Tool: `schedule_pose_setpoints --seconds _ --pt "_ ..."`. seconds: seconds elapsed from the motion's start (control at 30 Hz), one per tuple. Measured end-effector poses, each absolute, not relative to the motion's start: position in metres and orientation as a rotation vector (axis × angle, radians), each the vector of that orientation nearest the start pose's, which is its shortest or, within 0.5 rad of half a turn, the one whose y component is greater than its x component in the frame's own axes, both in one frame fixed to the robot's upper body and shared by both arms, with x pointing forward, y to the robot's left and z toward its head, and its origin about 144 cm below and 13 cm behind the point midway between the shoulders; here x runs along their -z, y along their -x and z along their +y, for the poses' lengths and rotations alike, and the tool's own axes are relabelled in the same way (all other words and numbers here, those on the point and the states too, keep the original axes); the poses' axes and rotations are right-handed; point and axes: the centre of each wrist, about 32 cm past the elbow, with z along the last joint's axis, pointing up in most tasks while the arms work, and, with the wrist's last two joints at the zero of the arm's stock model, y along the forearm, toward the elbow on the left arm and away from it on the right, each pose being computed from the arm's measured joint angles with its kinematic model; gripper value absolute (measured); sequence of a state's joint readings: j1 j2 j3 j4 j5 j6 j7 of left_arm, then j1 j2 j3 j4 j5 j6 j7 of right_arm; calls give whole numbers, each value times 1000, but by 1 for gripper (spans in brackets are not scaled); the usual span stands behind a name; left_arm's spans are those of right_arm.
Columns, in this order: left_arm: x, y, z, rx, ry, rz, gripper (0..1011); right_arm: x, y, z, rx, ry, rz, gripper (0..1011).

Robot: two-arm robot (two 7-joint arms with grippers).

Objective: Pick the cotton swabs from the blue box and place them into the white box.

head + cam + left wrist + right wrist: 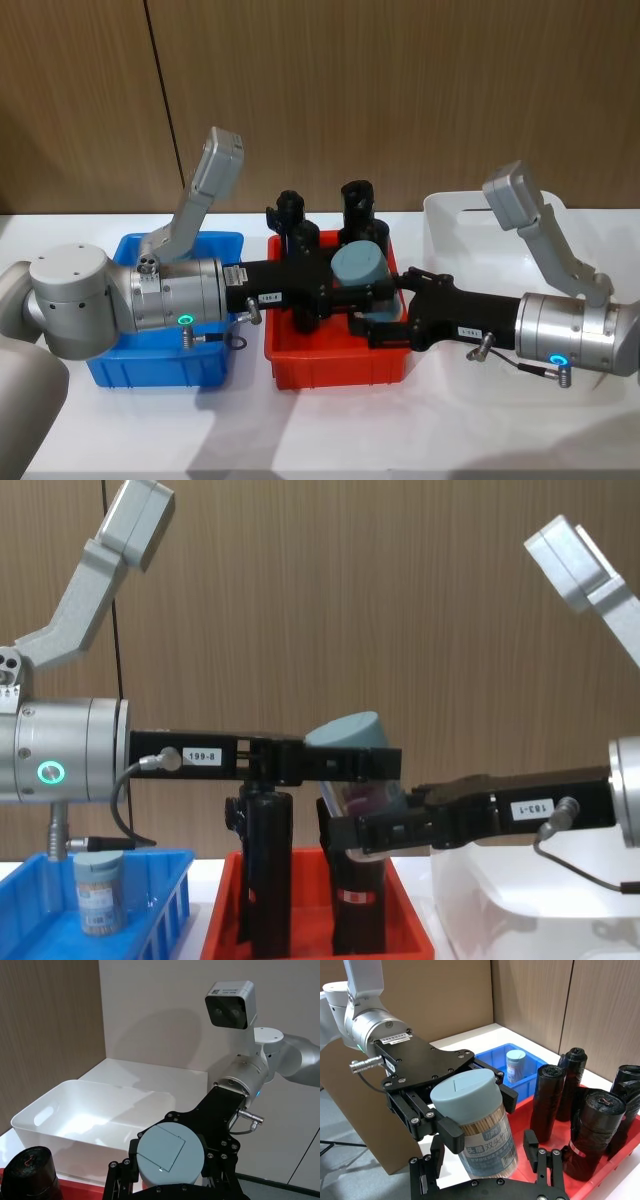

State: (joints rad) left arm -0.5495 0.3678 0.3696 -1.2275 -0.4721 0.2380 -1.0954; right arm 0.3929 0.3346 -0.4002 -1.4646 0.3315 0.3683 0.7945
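The tub of cotton swabs point(480, 1125) hangs tilted in the air over the red tray's point(335, 372) right side. Your left gripper point(360, 287) pinches it tight just under the lid. Your right gripper point(485, 1165) has its fingers spread wide beside the tub's bottom. Black rolls point(597, 1125) stand close behind. The white box point(450, 212) sits past the tray's right edge. A second tub point(515, 1064) stands in the blue box point(150, 370).

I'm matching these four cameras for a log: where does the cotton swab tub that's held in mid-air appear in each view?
Head view: cotton swab tub at centre, over the red tray.
Left wrist view: bottom centre, lid facing up.
Right wrist view: centre, label readable.
Chest view: centre, above the red tray.
Shared landmark: the red tray.
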Motion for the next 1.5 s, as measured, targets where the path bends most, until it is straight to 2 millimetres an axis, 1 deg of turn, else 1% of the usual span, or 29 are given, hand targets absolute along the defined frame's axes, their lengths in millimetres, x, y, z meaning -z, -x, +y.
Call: schedule_pose_setpoints --seconds 0.23,0.27,0.37,0.4,0.43,0.57,1.03,1.1,1.27,1.3,1.33,1.43,1.47,1.5 --pt "-1231 -593 270 -280 -73 135 670 -1223 -546 -216 462 211 137 870" --pt "-1231 -593 270 -280 -73 135 670 -1223 -546 -216 462 209 138 818" --pt "-1231 -593 270 -280 -73 135 670 -1222 -547 -215 461 208 140 768" --pt "-1231 -593 270 -280 -73 135 670 -1222 -547 -215 460 206 140 714" --pt "-1231 -593 270 -281 -73 135 670 -1222 -547 -215 460 206 141 703" --pt "-1232 -594 270 -281 -73 135 670 -1222 -548 -214 459 203 144 683" --pt "-1232 -594 270 -282 -73 135 671 -1223 -549 -213 455 198 153 682" --pt "-1231 -593 270 -282 -74 135 691 -1223 -549 -213 455 197 153 682" --pt "-1231 -593 270 -281 -74 135 853 -1223 -549 -213 455 196 154 681" --pt "-1231 -593 270 -281 -74 135 864 -1223 -549 -213 454 196 155 681" --pt "-1231 -593 270 -281 -74 135 903 -1223 -549 -213 454 196 155 682" --pt "-1231 -593 270 -280 -74 135 974 -1223 -549 -213 453 195 155 682" --pt "-1231 -593 270 -280 -74 135 974 -1223 -549 -213 453 195 155 682" --pt "-1231 -593 270 -280 -74 135 1003 -1223 -549 -213 453 196 156 681"
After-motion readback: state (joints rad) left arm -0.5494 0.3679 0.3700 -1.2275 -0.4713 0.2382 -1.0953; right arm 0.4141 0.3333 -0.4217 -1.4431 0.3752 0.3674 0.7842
